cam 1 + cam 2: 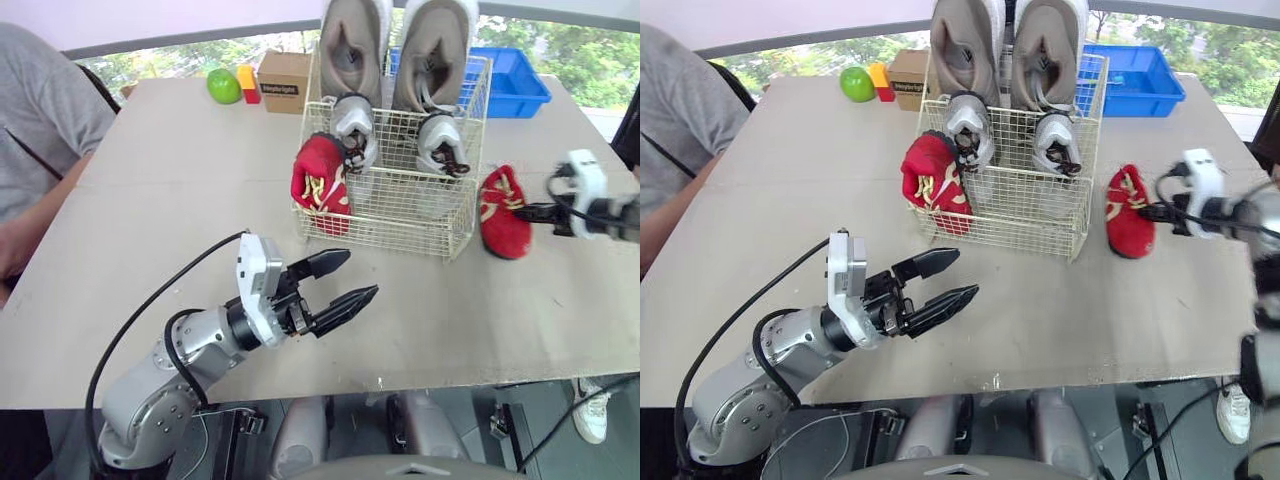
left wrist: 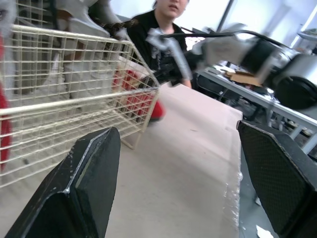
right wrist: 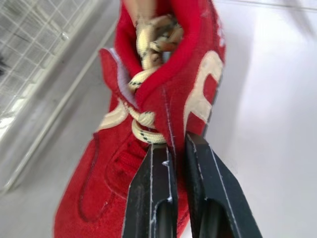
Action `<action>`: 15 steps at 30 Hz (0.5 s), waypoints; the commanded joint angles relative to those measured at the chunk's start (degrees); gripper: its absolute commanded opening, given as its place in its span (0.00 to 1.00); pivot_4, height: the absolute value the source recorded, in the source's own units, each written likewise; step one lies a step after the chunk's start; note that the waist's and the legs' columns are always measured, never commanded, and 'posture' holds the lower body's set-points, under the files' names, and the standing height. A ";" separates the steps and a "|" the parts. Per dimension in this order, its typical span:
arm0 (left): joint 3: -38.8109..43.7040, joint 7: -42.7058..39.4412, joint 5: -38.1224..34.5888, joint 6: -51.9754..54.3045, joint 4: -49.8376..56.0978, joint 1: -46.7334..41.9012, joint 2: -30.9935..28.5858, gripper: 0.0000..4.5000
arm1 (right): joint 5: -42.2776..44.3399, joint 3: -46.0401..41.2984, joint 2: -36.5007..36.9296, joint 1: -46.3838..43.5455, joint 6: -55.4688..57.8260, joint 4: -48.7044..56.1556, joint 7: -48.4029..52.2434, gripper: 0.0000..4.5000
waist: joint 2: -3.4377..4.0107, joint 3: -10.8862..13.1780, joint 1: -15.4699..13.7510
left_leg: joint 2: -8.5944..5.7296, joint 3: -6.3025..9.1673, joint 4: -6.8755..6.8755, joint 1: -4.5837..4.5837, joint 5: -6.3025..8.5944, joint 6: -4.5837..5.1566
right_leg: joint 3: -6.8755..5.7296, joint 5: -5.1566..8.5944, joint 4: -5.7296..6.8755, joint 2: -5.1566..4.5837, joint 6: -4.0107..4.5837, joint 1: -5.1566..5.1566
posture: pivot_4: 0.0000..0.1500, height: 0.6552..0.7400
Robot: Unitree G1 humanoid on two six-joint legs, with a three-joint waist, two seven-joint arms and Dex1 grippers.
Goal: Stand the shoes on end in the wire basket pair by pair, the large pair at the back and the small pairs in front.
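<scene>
Left end effector (image 1: pixel 362 274), black fingers spread wide and empty, hangs low over the pale bench (image 1: pixel 180 200); just beyond it stands the cream wire basket (image 1: pixel 400 215), a small red lace-up shoe (image 1: pixel 320 178) at its near-left corner; two large tan shoes (image 1: pixel 355 50) stand on end at the back, small grey shoes (image 1: pixel 355 125) before them; right end effector (image 3: pixel 178 144) pinches the collar of a second red shoe (image 3: pixel 163 89) just beside the basket.
</scene>
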State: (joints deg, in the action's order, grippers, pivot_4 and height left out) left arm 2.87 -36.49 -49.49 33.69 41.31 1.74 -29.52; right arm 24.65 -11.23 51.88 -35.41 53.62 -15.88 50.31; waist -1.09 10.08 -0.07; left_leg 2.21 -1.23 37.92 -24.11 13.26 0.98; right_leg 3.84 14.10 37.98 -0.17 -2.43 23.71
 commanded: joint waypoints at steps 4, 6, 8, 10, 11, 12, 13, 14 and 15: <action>-1.01 -1.80 -0.04 -1.80 -2.86 -3.48 0.90 0.91 | 27.25 -28.40 -13.81 6.56 2.40 42.46 -13.76 0.01 | 0.08 0.00 2.34 | 0.05 0.06 -0.44 0.38 0.01 -0.01 | 0.25 0.01 0.05 0.20 -0.04 -0.03 | 1.00 1.00; -0.88 -2.57 -0.09 -2.10 -4.72 -4.80 1.23 0.91 | 23.23 -20.47 -20.84 6.02 -2.51 53.61 -22.63 0.01 | 0.08 -0.03 2.73 | 0.09 0.06 -0.46 0.39 0.00 -0.01 | 0.14 0.06 0.08 0.28 -0.13 -0.04 | 1.00 1.00; -1.02 -3.49 1.58 -3.39 -6.85 -5.72 1.47 0.91 | 10.80 -8.37 -30.22 6.88 -14.82 57.99 -28.67 0.01 | 0.09 -0.06 3.28 | 0.14 0.10 -0.45 0.50 0.00 -0.02 | 0.24 0.11 0.23 0.45 -0.20 -0.02 | 1.00 1.00; -0.37 -5.11 1.20 -3.63 -7.93 -5.83 0.90 0.91 | 1.94 0.39 -33.22 10.08 -23.55 56.58 -28.98 0.01 | 0.11 -0.05 3.31 | 0.16 0.18 -0.46 0.50 -0.04 -0.07 | 0.18 0.10 0.25 0.48 -0.16 0.02 | 1.00 1.00; 0.08 -5.09 0.47 -3.22 -8.11 -5.97 0.92 0.91 | -2.19 2.59 -34.34 11.65 -27.60 54.99 -30.36 0.01 | 0.09 -0.05 2.77 | 0.14 0.17 -0.46 0.44 -0.08 -0.13 | 0.16 0.10 0.26 0.45 -0.16 0.07 | 1.00 1.00; 0.73 -5.13 -0.20 -2.88 -8.28 -5.96 0.75 0.91 | -7.39 5.57 -34.57 13.78 -33.41 52.63 -30.84 0.01 | 0.07 -0.06 2.24 | 0.10 0.16 -0.45 0.38 -0.09 -0.15 | 0.10 0.11 0.25 0.32 -0.15 0.08 | 1.00 1.00; 1.11 -4.94 -0.57 -2.54 -8.30 -5.93 0.64 0.91 | -12.10 7.79 -34.23 15.51 -38.97 50.32 -31.21 0.01 | 0.06 -0.07 2.00 | 0.05 0.14 -0.45 0.29 -0.09 -0.15 | 0.09 0.10 0.15 0.16 -0.13 0.08 | 1.00 1.00; 1.61 -5.52 -0.29 -2.72 -8.15 -5.43 -0.12 0.91 | -15.26 9.18 -34.80 17.43 -43.51 47.94 -32.13 0.01 | 0.01 -0.09 1.78 | 0.03 0.12 -0.45 0.26 -0.10 -0.16 | 0.09 0.04 0.10 0.05 -0.04 0.07 | 1.00 1.00; 1.88 -5.95 0.00 -2.86 -8.00 -5.11 -0.65 0.91 | -17.11 9.94 -35.27 18.63 -46.80 46.12 -32.67 0.01 | -0.01 -0.10 1.68 | -0.02 0.02 -0.45 0.22 -0.09 -0.15 | 0.16 0.02 -0.03 -0.05 -0.02 0.05 | 1.00 1.00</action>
State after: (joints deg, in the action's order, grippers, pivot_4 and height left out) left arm 3.20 -41.24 -48.84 31.63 31.87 -3.85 -29.44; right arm 12.84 -1.93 16.93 -17.74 15.35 31.53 19.38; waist -1.10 9.98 1.61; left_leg 2.16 -1.24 37.48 -23.90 13.17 0.84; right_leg 4.06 14.14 37.90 -0.29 -2.48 23.75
